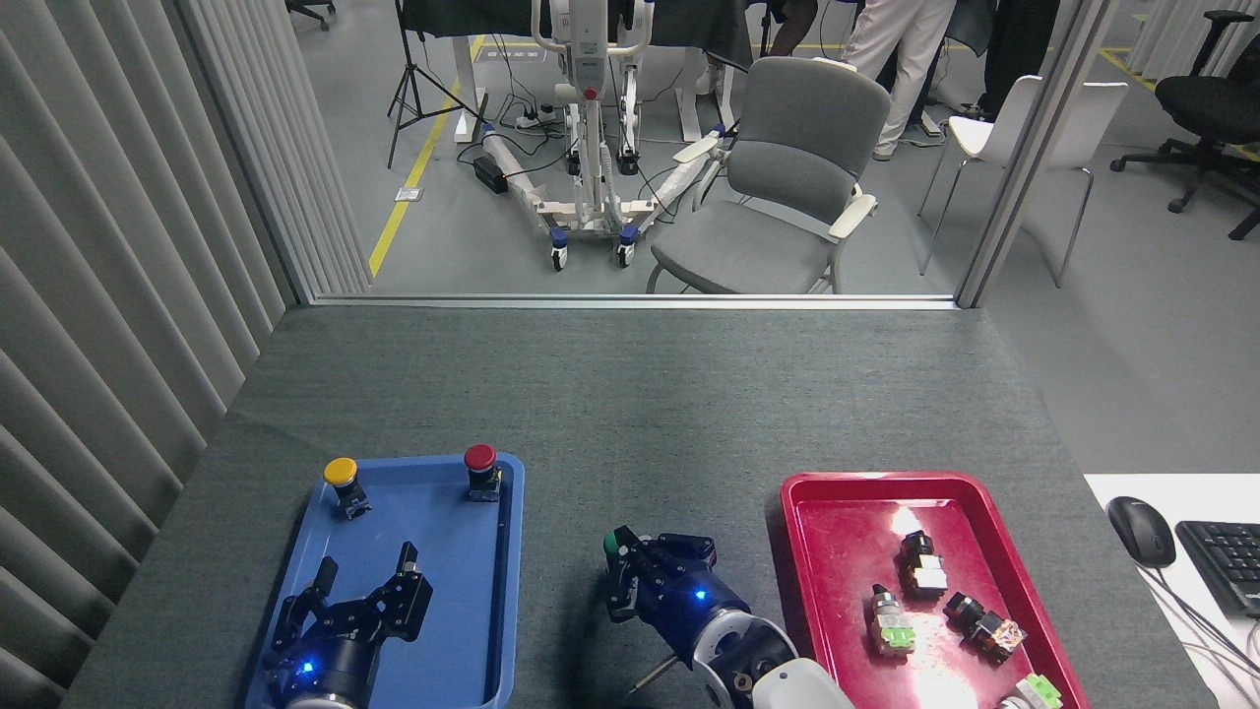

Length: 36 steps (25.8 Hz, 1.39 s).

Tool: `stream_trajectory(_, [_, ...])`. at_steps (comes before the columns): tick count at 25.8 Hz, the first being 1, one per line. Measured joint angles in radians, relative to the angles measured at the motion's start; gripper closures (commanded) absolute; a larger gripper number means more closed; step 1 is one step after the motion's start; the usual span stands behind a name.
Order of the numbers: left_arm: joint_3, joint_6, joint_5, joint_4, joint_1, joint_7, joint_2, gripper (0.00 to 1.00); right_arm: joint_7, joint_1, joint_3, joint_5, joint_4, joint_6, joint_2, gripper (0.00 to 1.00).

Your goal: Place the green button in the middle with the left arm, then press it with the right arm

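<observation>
Head view shows the green button (617, 541) standing on the dark grey table cover (630, 394) between the two trays, only a sliver of its cap visible. The right gripper (638, 559) lies on top of it, fingers pressed together over the cap. Bare cover stretches wide beyond the button toward the far table edge. The blue tray (507, 591) sits just left, holding a yellow button (341, 472) and a red button (480, 458) along its far rim; the left gripper (364, 583) hovers over it, fingers spread, holding nothing. The red tray (837, 487) lies close on the right.
</observation>
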Motion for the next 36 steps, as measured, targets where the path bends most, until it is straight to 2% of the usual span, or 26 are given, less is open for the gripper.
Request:
stream_trajectory(11, [-0.001, -0.005, -0.001, -0.001, -0.001, -0.001, 0.000, 0.00, 0.083, -0.016, 0.014, -0.003, 0.026, 0.001, 0.013, 1.00])
stream_trajectory(22, [-0.003, -0.008, -0.002, -0.002, -0.001, -0.001, -0.002, 0.00, 0.076, -0.013, 0.011, -0.006, 0.027, 0.004, 0.013, 0.99])
stream_trajectory(25, [-0.005, -0.009, -0.002, -0.002, -0.001, -0.001, -0.002, 0.00, -0.042, -0.011, 0.009, -0.006, 0.023, 0.006, 0.008, 0.88])
stream_trajectory(29, [-0.005, -0.009, -0.002, -0.002, -0.004, -0.001, -0.002, 0.00, -0.206, -0.010, 0.000, -0.007, 0.022, 0.013, 0.004, 0.56])
stream_trajectory(33, [-0.006, -0.009, -0.002, -0.002, -0.006, -0.001, -0.002, 0.00, -0.269, -0.008, -0.004, -0.010, 0.021, 0.056, 0.002, 0.17])
stream_trajectory(35, [-0.007, -0.010, -0.002, -0.002, -0.006, -0.001, -0.003, 0.00, -0.283, -0.006, -0.005, -0.011, 0.021, 0.104, 0.002, 0.05])
stream_trajectory(36, [-0.007, -0.010, -0.002, -0.002, -0.006, -0.001, -0.003, 0.00, -0.286, -0.004, -0.005, -0.012, 0.021, 0.127, 0.002, 0.03])
